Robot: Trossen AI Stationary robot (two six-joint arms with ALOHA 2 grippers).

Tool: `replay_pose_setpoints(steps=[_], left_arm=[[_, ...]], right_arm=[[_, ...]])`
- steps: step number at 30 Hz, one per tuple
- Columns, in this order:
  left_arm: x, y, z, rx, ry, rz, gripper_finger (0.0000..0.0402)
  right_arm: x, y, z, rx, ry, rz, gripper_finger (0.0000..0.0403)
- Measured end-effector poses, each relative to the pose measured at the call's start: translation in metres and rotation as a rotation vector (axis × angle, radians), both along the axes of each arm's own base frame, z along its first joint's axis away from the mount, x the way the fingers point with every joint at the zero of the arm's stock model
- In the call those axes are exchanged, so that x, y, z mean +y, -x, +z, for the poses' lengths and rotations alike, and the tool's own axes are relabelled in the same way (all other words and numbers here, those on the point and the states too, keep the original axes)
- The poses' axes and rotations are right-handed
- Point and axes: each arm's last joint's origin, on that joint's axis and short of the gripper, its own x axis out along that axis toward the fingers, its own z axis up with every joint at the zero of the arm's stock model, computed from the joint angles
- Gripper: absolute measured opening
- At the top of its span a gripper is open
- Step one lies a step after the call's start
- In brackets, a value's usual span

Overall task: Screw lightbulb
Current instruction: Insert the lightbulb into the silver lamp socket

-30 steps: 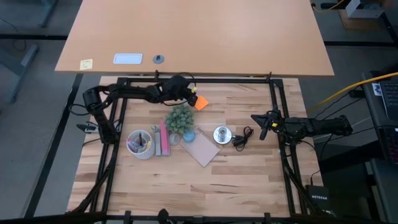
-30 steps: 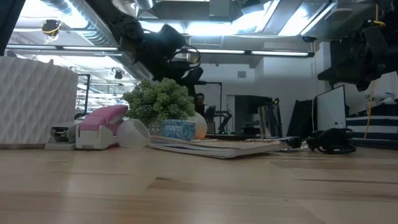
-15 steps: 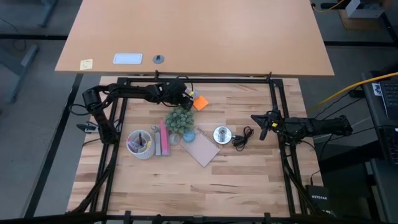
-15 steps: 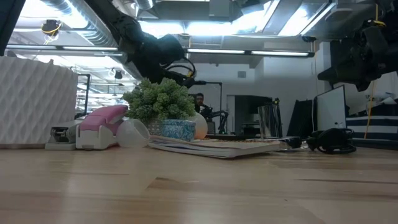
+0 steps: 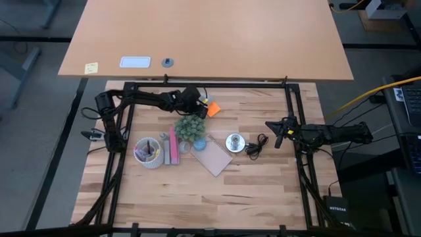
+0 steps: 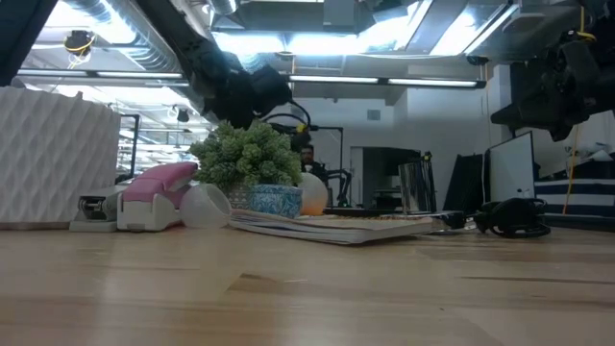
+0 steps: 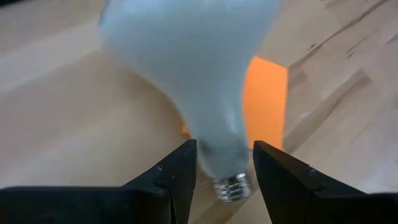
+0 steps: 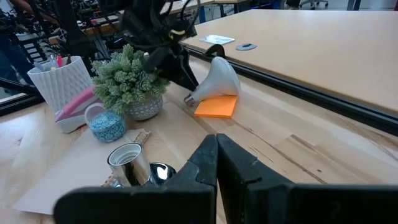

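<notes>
The lightbulb (image 8: 221,76) is frosted white with a grey screw base (image 7: 233,186). It hangs tilted over an orange sticky note (image 8: 214,106) at the far middle of the table. My left gripper (image 5: 197,103) holds it, just beyond the green plant (image 5: 191,126). The shiny silver socket (image 5: 235,141) with its black cord (image 5: 255,146) stands on the table right of the plant. My right gripper (image 5: 279,131) waits shut at the table's right side, touching nothing. My left gripper pinches the bulb's narrow neck (image 7: 219,155) between its two fingers, just above the screw base. The fingers (image 7: 180,171) slant down from the table's left and lie across the neck. The globe points up and away, the screw base down toward the note. I cannot tell whether the base touches anything.
A white pen holder (image 5: 148,153) and a pink stapler (image 5: 173,146) stand left of the plant; a small blue cup (image 5: 200,143) and a brown pad (image 5: 212,158) crowd the space between plant and socket. Black frame rails (image 5: 293,112) edge the table. Bare wood lies toward the near edge.
My left gripper has sunk toward the table with the lightbulb and tipped further downward, coming in just behind the plant. Its grip on the bulb has stayed the same.
</notes>
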Motion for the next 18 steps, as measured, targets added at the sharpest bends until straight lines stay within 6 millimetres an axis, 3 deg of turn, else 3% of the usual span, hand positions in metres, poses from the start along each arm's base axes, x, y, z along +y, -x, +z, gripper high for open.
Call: replay_pose_setpoints(steps=[18], left_arm=[[0.018,-0.030,-0.022,0.018,0.001,-0.013,0.0151]], right_arm=[[0.000,0.000,0.000,0.000,0.000,0.000,0.0005]])
